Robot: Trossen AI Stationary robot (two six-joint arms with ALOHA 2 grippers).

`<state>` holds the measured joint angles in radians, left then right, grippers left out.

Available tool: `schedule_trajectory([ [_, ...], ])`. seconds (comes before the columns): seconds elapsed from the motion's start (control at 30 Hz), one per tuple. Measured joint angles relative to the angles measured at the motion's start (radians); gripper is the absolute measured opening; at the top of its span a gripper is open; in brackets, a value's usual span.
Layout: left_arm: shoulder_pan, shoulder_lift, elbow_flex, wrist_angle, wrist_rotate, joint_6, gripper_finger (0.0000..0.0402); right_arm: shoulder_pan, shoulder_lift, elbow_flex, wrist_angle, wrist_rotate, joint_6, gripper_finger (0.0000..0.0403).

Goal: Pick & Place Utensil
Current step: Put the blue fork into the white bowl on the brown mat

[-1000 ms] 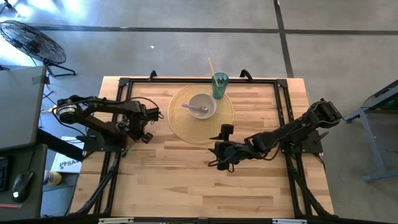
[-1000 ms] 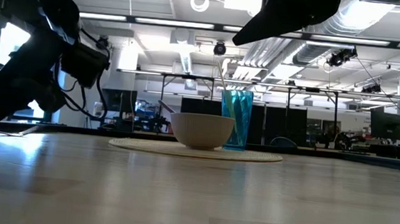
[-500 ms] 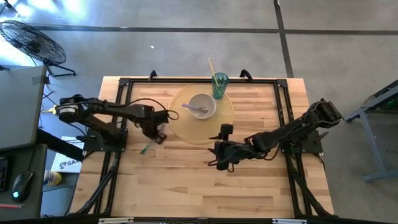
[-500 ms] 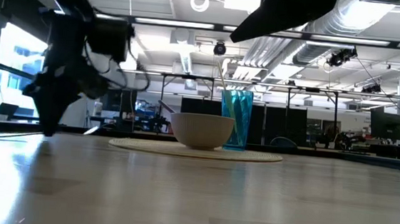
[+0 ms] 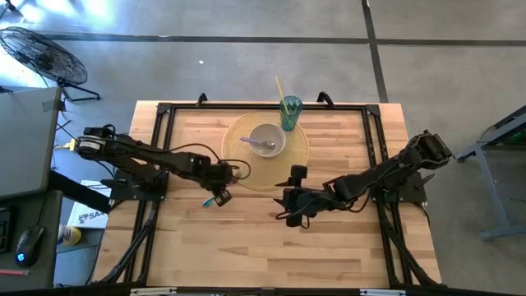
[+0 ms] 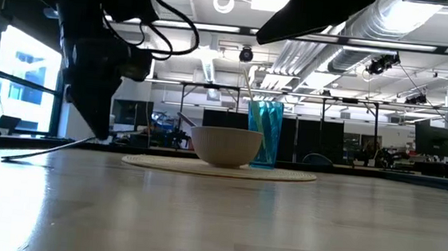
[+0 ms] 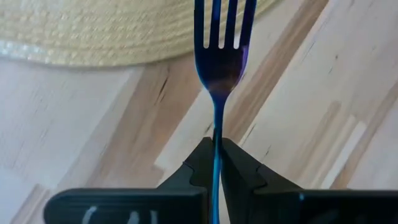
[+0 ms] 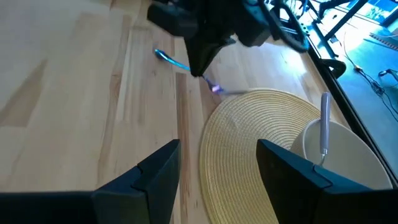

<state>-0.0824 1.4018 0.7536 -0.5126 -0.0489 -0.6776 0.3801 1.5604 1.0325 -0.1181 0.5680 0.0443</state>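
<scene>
A blue-green fork (image 7: 220, 56) is in my left gripper (image 7: 215, 163), which is shut on it just off the near-left rim of the round woven placemat (image 5: 265, 151). The high view shows this gripper (image 5: 224, 182) with the fork's handle end (image 5: 215, 199) sticking out toward the near side. A white bowl (image 5: 267, 139) holding a spoon (image 8: 324, 127) stands on the mat, and a teal cup (image 5: 290, 113) stands at its far edge. My right gripper (image 8: 217, 186) (image 5: 289, 200) hangs open above the table, near-right of the mat. My left gripper pinches the fork's handle (image 7: 215, 134) between its two fingertips, nearer the tines than the free end. The fingers come from above and lie across the handle. The tines (image 8: 217, 88) point at the mat's rim. The handle end (image 6: 13, 157) slants low; whether it touches the table I cannot tell.
A black frame (image 5: 246, 107) runs along the table's far and side edges. Bare wood lies on the near half of the table (image 5: 263, 247). A floor fan (image 5: 41, 53) stands beyond the table's far-left corner.
My left gripper has moved from the table's left side toward the right and a little toward the near edge, carrying the fork up to the mat's rim. The right arm has kept still.
</scene>
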Motion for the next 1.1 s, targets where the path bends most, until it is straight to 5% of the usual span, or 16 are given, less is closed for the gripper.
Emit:
schedule_trajectory([
  [0.47,-0.141,0.214,0.0,0.499,-0.013,0.196,0.0016,0.0,0.0,0.0,-0.038,-0.099,0.036,0.0204],
  [0.77,-0.155,0.296,0.0,0.599,-0.023,0.21,0.0021,0.0,0.016,0.0,-0.086,-0.157,0.074,0.0204],
  [1.1,-0.154,0.25,-0.002,0.595,0.0,0.211,0.0121,-0.04,0.089,0.0,-0.037,-0.243,0.085,0.0204],
])
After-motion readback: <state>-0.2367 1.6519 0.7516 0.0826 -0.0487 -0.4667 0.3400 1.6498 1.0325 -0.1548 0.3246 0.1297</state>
